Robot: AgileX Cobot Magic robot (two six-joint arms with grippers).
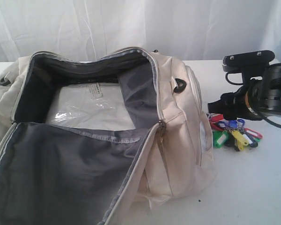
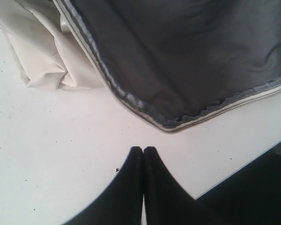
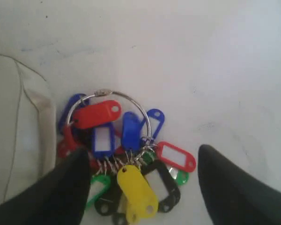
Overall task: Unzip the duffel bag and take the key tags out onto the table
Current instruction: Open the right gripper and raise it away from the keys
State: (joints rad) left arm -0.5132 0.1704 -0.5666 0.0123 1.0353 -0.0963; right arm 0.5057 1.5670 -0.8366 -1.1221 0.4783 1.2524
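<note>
Exterior view: the duffel bag [image 1: 178, 140] is sitting on the counter [image 1: 253, 187], taking up the left and centre of the frame. Its main zip is standing undone. The top flap is lying open toward 6 o'clock, showing dark grey lining. The zipper pull [image 1: 161, 126] is hanging at the 3 o'clock end of the opening. A clear plastic sheet [image 1: 91, 110] is lying flat on the bag floor. A black ring [image 1: 180, 86] is showing at the bag's 2 o'clock. The key tags [image 1: 234, 136] are lying out on the counter at the bag's 3 o'clock, just beside its end wall. The right gripper [image 1: 227, 110] is hovering at the tags' 12 o'clock, close over them. From this view I cannot tell how its fingers are set.

Left wrist view: the left gripper [image 2: 143, 151] is hanging over bare counter, and its fingers [image 2: 126, 187] are pressing together with nothing between them. The edge of the bag's open flap is lying just ahead of the tips, not touching them.

Right wrist view: the right gripper's fingers [image 3: 234, 187] are standing spread, one on each side of the key tags. The bunch is resting on the counter, with red, blue, yellow and green tags hanging off a metal ring [image 3: 107, 93]. The fingers are not touching the tags. The cream bag wall is sitting just beside the bunch.
</note>
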